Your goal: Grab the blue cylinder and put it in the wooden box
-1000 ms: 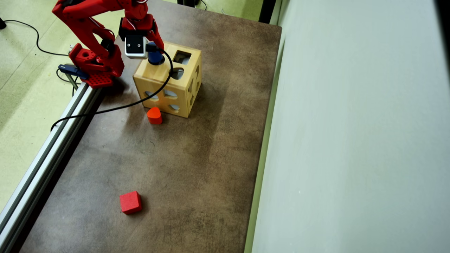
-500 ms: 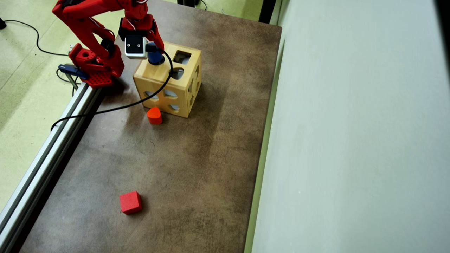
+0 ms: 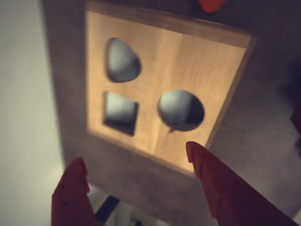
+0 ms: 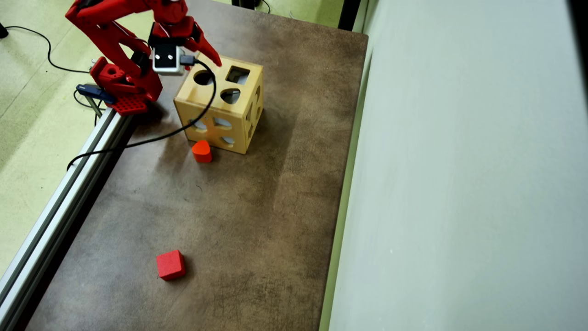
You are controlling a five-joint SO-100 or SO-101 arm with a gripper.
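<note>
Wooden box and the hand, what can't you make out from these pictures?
- Blue cylinder: visible in neither view.
- Wooden box interior: holes show only pale grey surfaces and shadow in both views.
- Hand: wrist view's bottom edge cuts off both fingers.
- Orange-red block: clipped by wrist view's top edge.

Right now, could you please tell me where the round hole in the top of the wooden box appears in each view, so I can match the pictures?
Wrist view: the round hole lies right of centre on the wooden box, just above the open hand.
Overhead view: the round hole is at the top left of the box's upper face, beside the hand.
Shared landmark: the square hole next to it.
</note>
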